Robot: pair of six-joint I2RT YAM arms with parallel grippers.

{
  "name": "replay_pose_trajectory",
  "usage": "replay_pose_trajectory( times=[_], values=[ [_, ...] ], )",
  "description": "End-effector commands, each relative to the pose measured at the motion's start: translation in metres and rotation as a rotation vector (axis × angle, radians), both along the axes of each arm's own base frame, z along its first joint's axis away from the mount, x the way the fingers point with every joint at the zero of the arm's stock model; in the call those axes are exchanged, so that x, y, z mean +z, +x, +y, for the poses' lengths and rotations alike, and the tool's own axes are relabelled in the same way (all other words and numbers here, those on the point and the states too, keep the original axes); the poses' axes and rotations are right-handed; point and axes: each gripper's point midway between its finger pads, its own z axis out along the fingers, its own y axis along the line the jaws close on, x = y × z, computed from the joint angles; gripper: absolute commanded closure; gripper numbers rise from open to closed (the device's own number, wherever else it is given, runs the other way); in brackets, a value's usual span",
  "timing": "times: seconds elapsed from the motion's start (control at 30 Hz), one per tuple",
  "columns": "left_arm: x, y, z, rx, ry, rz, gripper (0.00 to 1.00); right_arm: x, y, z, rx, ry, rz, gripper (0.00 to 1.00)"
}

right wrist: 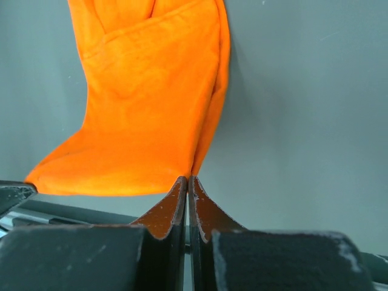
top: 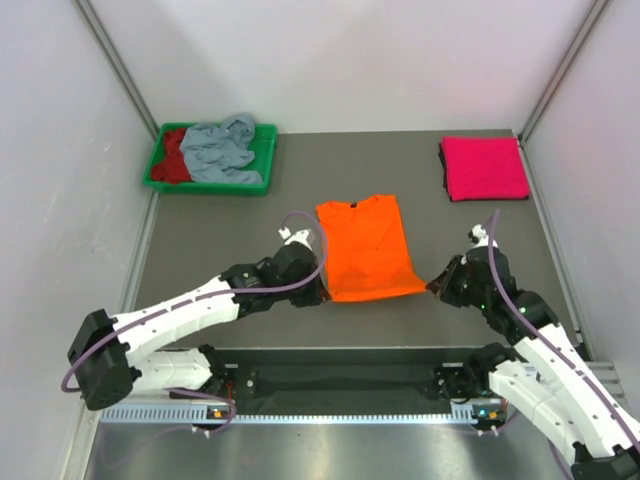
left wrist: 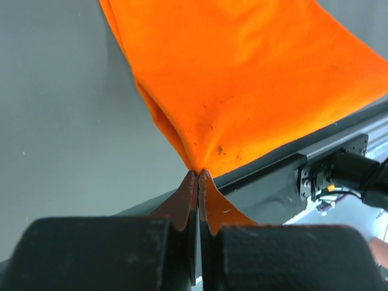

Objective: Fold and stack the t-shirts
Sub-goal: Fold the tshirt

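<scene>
Orange t-shirt (top: 365, 245), hem corners hidden in clamped jaws

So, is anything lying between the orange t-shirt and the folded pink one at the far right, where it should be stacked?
Nothing visible does. Only bare grey table lies between the bright orange cloth t-shirt and the folded magenta pink t-shirt. The left hand and the right hand are shut on the orange one's near corners.
</scene>
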Motion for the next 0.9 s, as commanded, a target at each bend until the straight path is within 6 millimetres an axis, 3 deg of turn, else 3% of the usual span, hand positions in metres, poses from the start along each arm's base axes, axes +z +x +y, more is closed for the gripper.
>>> replay_pose_trajectory(
  times=[0.0, 0.13, 0.17, 0.23, 0.27, 0.33, 0.37, 0.43, 0.47, 0.5, 0.57, 0.6, 0.67, 0.73, 0.77, 0.8, 0.83, 0.87],
  values=[
    [0.022, 0.029, -0.004, 0.062, 0.003, -0.073, 1.00, 0.034, 0.025, 0.002, 0.009, -0.042, -0.107, 1.00],
    [0.033, 0.062, -0.007, 0.072, 0.021, -0.098, 1.00, 0.052, 0.057, 0.004, 0.005, -0.109, -0.156, 1.00],
    [0.035, 0.070, -0.007, 0.074, 0.025, -0.101, 1.00, 0.065, 0.066, 0.007, 0.012, -0.108, -0.183, 1.00],
    [0.038, 0.094, -0.007, 0.079, 0.024, -0.095, 1.00, 0.068, 0.086, 0.014, 0.044, -0.135, -0.190, 1.00],
    [0.038, 0.103, -0.005, 0.079, 0.033, -0.099, 1.00, 0.084, 0.097, 0.020, 0.056, -0.119, -0.227, 1.00],
    [0.043, 0.131, -0.002, 0.112, 0.038, -0.116, 1.00, 0.078, 0.116, 0.026, 0.083, -0.153, -0.203, 1.00],
    [0.046, 0.137, -0.004, 0.102, 0.020, -0.109, 1.00, 0.092, 0.128, 0.032, 0.097, -0.146, -0.229, 1.00],
    [0.047, 0.164, 0.001, 0.126, 0.017, -0.110, 1.00, 0.083, 0.149, 0.037, 0.120, -0.182, -0.199, 1.00],
    [0.049, 0.171, 0.000, 0.123, 0.006, -0.106, 1.00, 0.094, 0.161, 0.042, 0.126, -0.176, -0.220, 1.00],
    [0.048, 0.188, 0.003, 0.136, 0.009, -0.111, 1.00, 0.081, 0.173, 0.044, 0.140, -0.197, -0.190, 1.00],
    [0.057, 0.211, 0.005, 0.138, -0.008, -0.133, 1.00, 0.077, 0.196, 0.046, 0.148, -0.224, -0.179, 1.00],
    [0.044, 0.220, 0.003, 0.132, 0.005, -0.115, 1.00, 0.076, 0.204, 0.047, 0.150, -0.234, -0.177, 1.00],
    [0.050, 0.240, 0.000, 0.124, 0.004, -0.151, 1.00, 0.081, 0.222, 0.045, 0.146, -0.249, -0.189, 1.00],
    [0.034, 0.258, 0.004, 0.142, 0.018, -0.126, 1.00, 0.065, 0.239, 0.044, 0.150, -0.263, -0.154, 1.00],
    [0.040, 0.268, 0.003, 0.147, 0.003, -0.141, 1.00, 0.072, 0.250, 0.045, 0.147, -0.262, -0.171, 1.00],
    [0.030, 0.275, 0.003, 0.144, -0.002, -0.118, 1.00, 0.061, 0.258, 0.044, 0.145, -0.269, -0.147, 1.00],
    [0.032, 0.283, 0.002, 0.144, -0.017, -0.136, 1.00, 0.059, 0.263, 0.045, 0.155, -0.252, -0.143, 1.00],
    [0.037, 0.291, 0.000, 0.144, -0.026, -0.154, 1.00, 0.066, 0.271, 0.049, 0.163, -0.236, -0.161, 1.00]
  ],
)
